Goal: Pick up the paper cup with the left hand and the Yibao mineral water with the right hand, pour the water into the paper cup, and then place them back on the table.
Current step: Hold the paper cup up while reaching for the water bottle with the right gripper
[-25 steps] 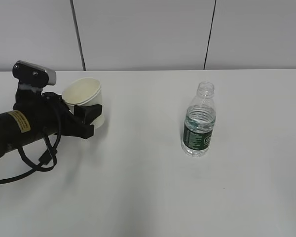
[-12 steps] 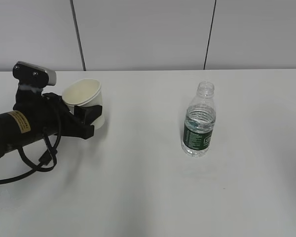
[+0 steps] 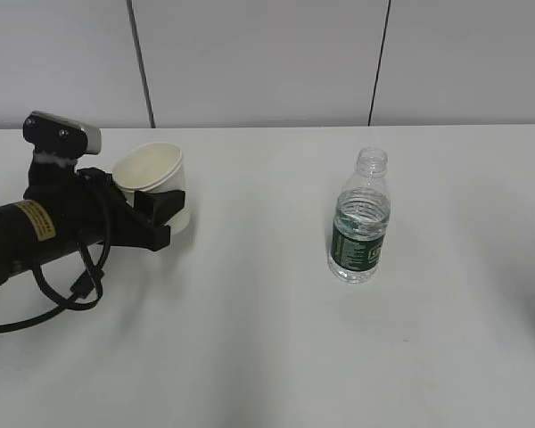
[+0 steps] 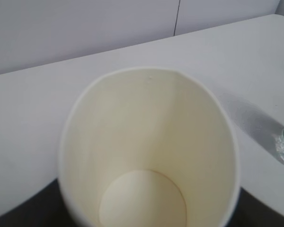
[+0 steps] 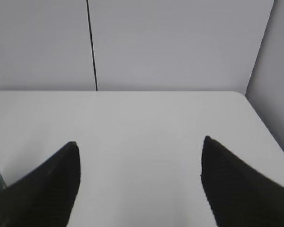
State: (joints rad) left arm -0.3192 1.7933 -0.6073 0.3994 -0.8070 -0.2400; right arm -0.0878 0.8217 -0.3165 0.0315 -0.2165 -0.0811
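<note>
Over the last second only the right tool has moved: the left tool (image 3: pixel 165 212) still clamps the paper cup (image 3: pixel 153 183), tilted and seemingly just off the counter (image 3: pixel 250 339), so the cup's pickup looks done. The water bottle (image 3: pixel 360 218) stands untouched, well to this tool's right. The right tool (image 5: pixel 139 142) gapes wide and empty, with the bottle just at its left edge. Bare counter lies all round the bottle, its edges well away.
</note>
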